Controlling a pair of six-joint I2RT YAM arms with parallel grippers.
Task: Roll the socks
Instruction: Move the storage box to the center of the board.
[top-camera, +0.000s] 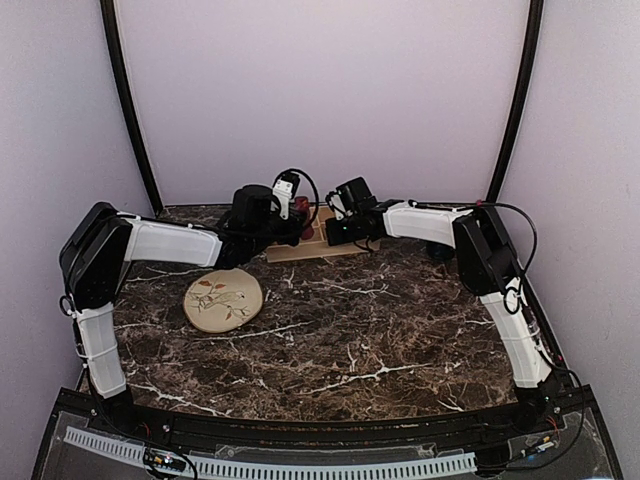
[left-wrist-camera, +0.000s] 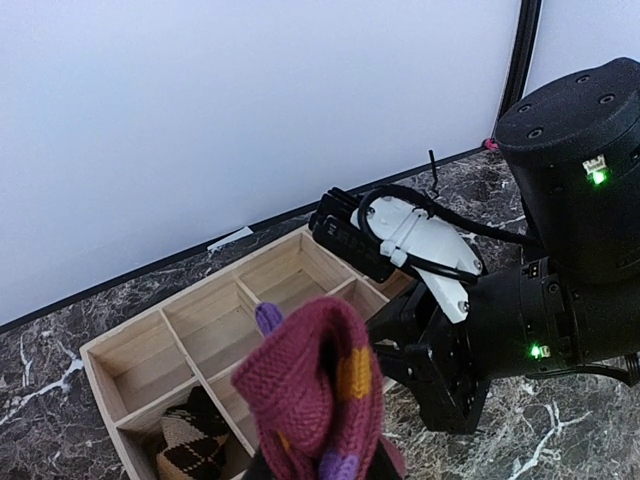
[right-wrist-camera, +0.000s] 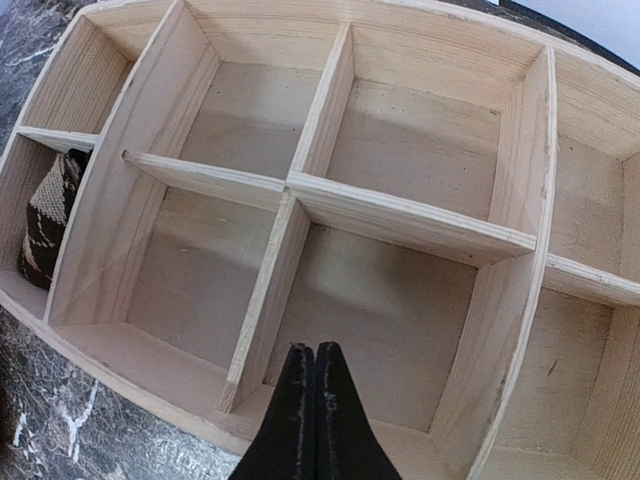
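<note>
My left gripper (top-camera: 296, 214) is shut on the rolled magenta-purple sock (left-wrist-camera: 320, 390) with orange stripes. It holds the sock up above the near edge of a wooden divided tray (left-wrist-camera: 130, 345), and the sock hides its fingertips in the left wrist view. The black and tan argyle sock (left-wrist-camera: 195, 440) lies rolled in an end compartment of the tray and also shows as the argyle sock (right-wrist-camera: 55, 215) in the right wrist view. My right gripper (right-wrist-camera: 315, 350) is shut and empty, its tips over the tray's near rim and an empty compartment.
The wooden tray (top-camera: 300, 250) sits at the back of the marble table against the white wall. A round beige plate (top-camera: 223, 299) with a leaf drawing lies left of centre. My right arm's wrist (left-wrist-camera: 560, 290) hangs close beside the held sock.
</note>
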